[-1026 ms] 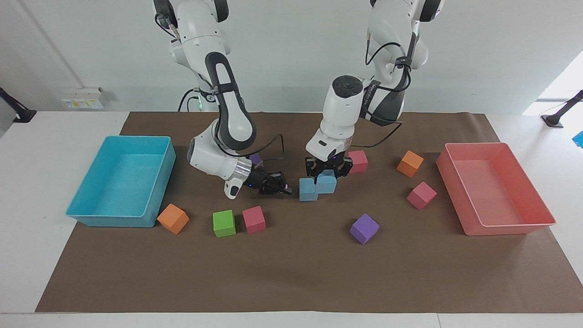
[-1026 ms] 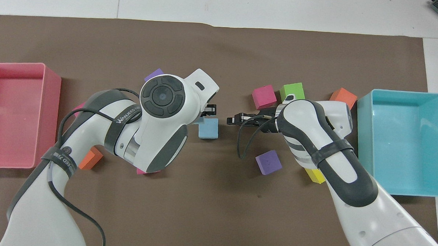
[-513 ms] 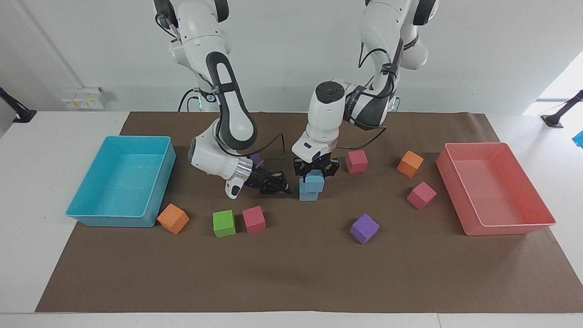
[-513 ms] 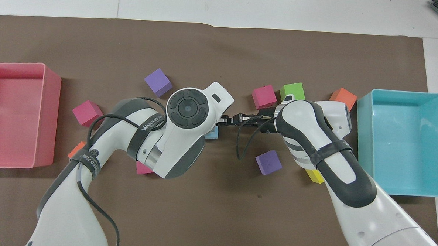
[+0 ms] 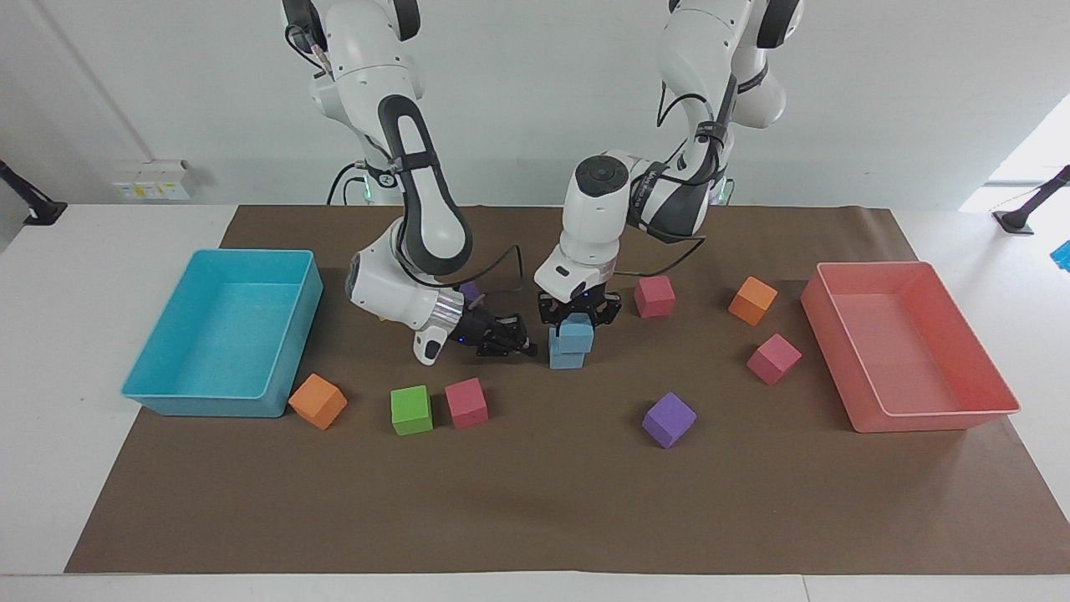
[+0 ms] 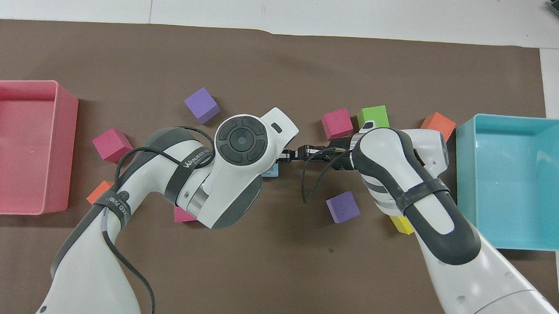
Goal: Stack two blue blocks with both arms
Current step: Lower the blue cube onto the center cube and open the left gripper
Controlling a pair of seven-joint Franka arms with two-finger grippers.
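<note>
Two blue blocks stand one on the other in the middle of the brown mat. The upper blue block (image 5: 576,338) is on the lower blue block (image 5: 566,360), shifted slightly toward the left arm's end. My left gripper (image 5: 578,318) reaches straight down and is shut on the upper block. My right gripper (image 5: 527,348) lies low and level beside the lower block, shut on nothing, its tips close to the block's side. In the overhead view the left arm's wrist hides the stack except for a blue sliver (image 6: 272,172), and the right gripper (image 6: 291,154) points at it.
A cyan tray (image 5: 201,406) stands at the right arm's end and a pink tray (image 5: 919,420) at the left arm's end. Loose cubes lie around: orange (image 5: 318,400), green (image 5: 411,410), pink (image 5: 466,403), purple (image 5: 669,420), pink (image 5: 773,359), orange (image 5: 752,300), pink (image 5: 654,296).
The left gripper has carried its blue block from beside the other blue block to on top of it. The right gripper has hardly moved.
</note>
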